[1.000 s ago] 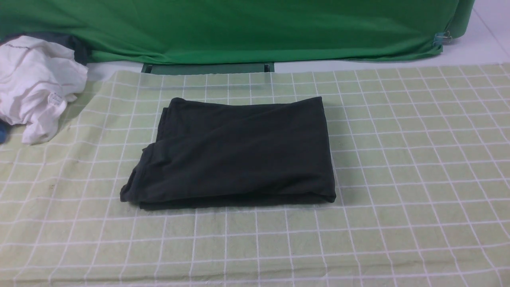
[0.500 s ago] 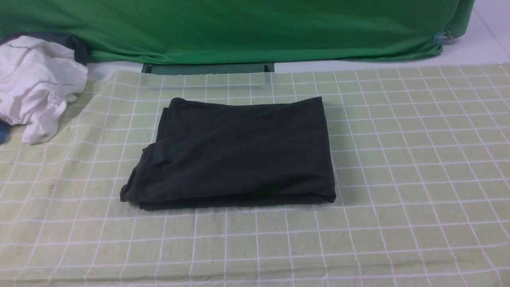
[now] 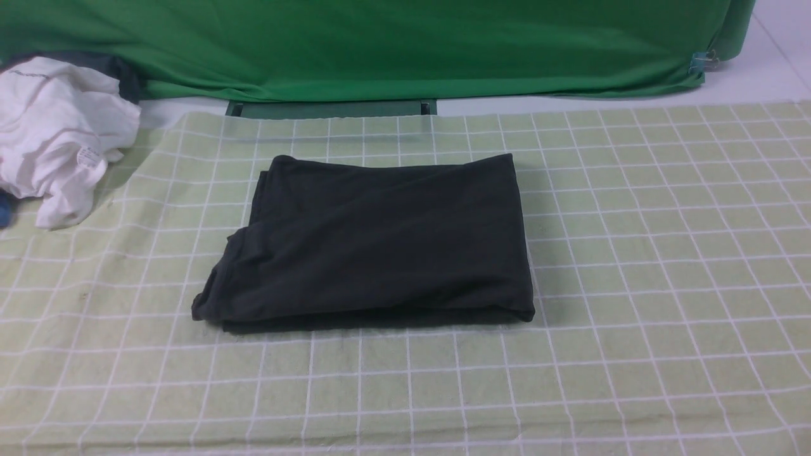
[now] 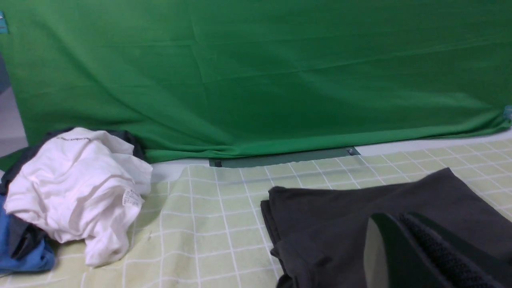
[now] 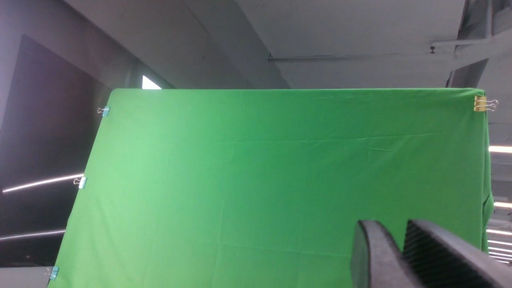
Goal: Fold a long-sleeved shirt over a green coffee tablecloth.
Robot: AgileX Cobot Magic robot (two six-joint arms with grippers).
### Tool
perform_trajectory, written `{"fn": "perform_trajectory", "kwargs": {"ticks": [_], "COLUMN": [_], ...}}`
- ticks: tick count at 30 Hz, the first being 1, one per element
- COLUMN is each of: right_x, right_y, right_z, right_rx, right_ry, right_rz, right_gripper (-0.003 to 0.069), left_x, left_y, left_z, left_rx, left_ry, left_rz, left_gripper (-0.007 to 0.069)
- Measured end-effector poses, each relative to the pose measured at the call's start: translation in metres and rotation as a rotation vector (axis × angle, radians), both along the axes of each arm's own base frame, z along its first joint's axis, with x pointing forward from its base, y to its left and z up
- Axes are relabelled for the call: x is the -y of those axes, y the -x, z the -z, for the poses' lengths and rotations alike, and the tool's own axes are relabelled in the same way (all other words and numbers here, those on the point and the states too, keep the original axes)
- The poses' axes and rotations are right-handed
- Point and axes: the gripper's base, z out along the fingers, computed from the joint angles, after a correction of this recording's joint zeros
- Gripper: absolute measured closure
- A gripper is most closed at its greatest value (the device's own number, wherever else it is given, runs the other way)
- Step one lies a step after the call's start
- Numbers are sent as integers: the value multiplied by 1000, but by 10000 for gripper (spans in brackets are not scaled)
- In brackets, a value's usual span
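I have the long-sleeved shirt (image 3: 370,240) lying folded into a thick black rectangle on the green coffee tablecloth (image 3: 665,253), roughly at the middle of the cloth. Its edge away from me runs fairly straight. The corner of the shirt nearest me on the left bulges out and looks less tidy than the rest. No lettering or label shows on the upper face.

Neither arm appears in my front view. In the left wrist view the left gripper (image 4: 404,240) hangs well above the level of the shirt, its dark fingers pressed together with nothing between them. In the right wrist view the right gripper (image 5: 400,240) points up, away from the shirt, toward the top edge of the plain green backdrop (image 3: 380,44). Its two fingers stand a narrow gap apart and it holds nothing that I can see.

A crumpled white garment (image 3: 57,133) lies beyond the shirt's left side, at the far left corner of the tablecloth, with a bit of blue fabric (image 4: 24,256) under it. The backdrop hangs behind the shirt, past the tablecloth's far edge, where a strip of bare white table (image 3: 747,82) shows.
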Motion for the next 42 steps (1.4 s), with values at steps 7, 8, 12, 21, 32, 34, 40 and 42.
{"fn": "perform_trajectory", "kwargs": {"ticks": [7, 8, 12, 21, 32, 34, 40, 42], "right_x": [0, 0, 0, 0, 0, 0, 0, 0], "right_y": [0, 0, 0, 0, 0, 0, 0, 0], "right_z": [0, 0, 0, 0, 0, 0, 0, 0], "right_rx": [-1, -1, -1, -1, -1, -1, -1, -1], "right_ry": [0, 0, 0, 0, 0, 0, 0, 0], "right_rz": [0, 0, 0, 0, 0, 0, 0, 0], "right_gripper": [519, 517, 505, 488, 467, 464, 451, 447], "left_x": [-3, -3, -4, -7, -7, -7, -7, -7], "left_y": [-20, -21, -21, -19, -18, -18, -18, -18], "left_z": [66, 74, 87, 100, 100, 100, 100, 100], "left_rx": [82, 85, 36, -96, -98, -99, -101, -101], "left_ry": [-33, -38, -57, -77, -79, -79, -79, -79], "left_rz": [-44, -47, -66, -116, -116, -116, -116, -116], "left_gripper": [611, 611, 611, 611, 610, 610, 610, 610]}}
